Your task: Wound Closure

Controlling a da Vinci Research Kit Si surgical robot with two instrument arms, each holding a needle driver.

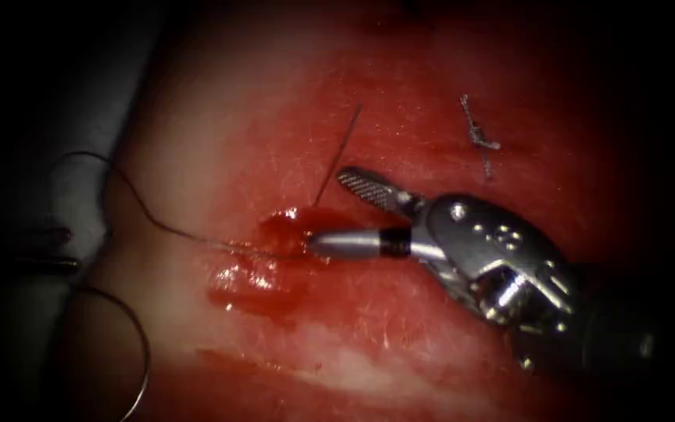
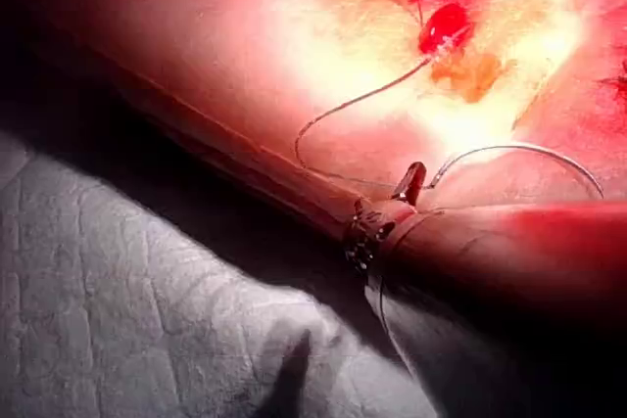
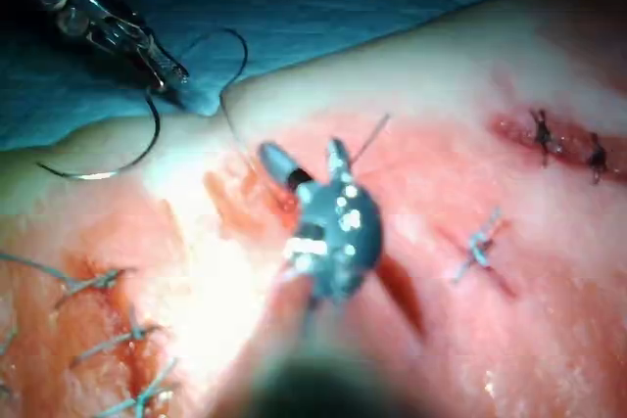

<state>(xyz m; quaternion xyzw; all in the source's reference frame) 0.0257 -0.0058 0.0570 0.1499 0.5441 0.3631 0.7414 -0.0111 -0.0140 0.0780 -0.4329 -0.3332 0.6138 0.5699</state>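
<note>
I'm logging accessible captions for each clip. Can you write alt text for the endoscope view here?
The right arm's pincer is open and holds nothing, its lower jaw tip at the red fluid pooled in the cut of the tissue. Dark thread runs left from the cut toward the curved needle, which lies at the tissue's left edge, out of the tissue.

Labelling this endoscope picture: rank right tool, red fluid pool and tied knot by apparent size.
1. Right tool, jaws open, holding nothing; nearer the camera.
2. Red fluid pool.
3. Tied knot, smallest.
</note>
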